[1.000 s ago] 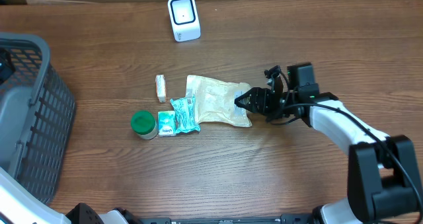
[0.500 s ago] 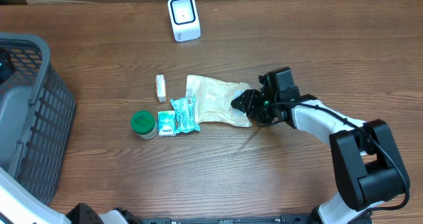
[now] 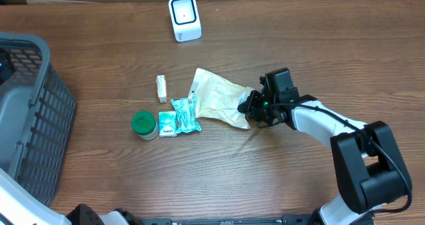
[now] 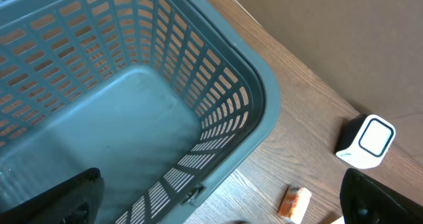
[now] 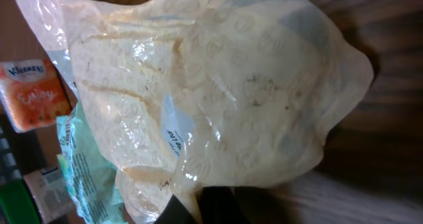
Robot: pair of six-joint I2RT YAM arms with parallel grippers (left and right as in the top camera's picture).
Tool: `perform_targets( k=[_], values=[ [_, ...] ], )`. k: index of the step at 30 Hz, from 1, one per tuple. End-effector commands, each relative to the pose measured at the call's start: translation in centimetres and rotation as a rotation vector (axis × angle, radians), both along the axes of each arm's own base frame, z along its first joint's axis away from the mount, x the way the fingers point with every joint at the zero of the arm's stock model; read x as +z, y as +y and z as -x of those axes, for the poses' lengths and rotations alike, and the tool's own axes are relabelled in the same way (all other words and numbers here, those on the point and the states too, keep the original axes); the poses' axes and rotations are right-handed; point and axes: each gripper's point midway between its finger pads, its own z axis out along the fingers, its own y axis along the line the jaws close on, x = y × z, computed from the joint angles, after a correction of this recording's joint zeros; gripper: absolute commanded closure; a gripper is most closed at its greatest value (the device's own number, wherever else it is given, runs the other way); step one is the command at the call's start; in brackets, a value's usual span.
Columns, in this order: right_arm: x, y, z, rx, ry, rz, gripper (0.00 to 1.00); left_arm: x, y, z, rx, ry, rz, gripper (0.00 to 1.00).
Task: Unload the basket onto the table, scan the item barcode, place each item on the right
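Wooden tabletop (image 3: 319, 46) bears a plastic bag (image 3: 216, 99); the right gripper (image 3: 249, 107) pinches its thin edge, which may slip free; the left gripper (image 4: 225, 204) hangs spread wide.

The wooden table (image 3: 299, 46) bears a grey basket (image 3: 48, 115), white scanner (image 3: 184, 17), green-lidded jar (image 3: 143, 124), teal pouch (image 3: 186, 113) and cream bag (image 3: 216, 97)

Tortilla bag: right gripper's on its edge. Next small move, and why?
Probably a short straight lift. The right gripper is shut on one edge of the tortilla bag, and the rest lies flat next to the teal packet. Raising it first should clear that before heading to the scanner farther back.
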Motion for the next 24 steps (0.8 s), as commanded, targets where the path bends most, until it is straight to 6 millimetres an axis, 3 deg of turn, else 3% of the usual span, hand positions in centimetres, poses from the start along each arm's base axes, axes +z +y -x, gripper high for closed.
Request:
perform_targets(
  k=[1,9,16,24],
  values=[
    [4.0,-1.6,-1.8,0.010,-0.138,0.060,0.96,-0.1,0.2,-0.1,0.007,-0.003,0.014,0.01],
    [12.0,-8.0,-1.8,-0.047,-0.335,0.427,0.96,-0.1,0.2,-0.1,0.007,-0.004,0.014,0.01],
    [17.2,-13.9,0.6,-0.183,-0.444,1.040,0.96,-0.1,0.1,-0.1,0.007,-0.003,0.014,0.00],
    [18.5,-13.8,1.8,-0.084,-0.521,1.521,0.96,-0.1,0.1,-0.1,0.007,-0.003,0.014,0.01]
  ],
)
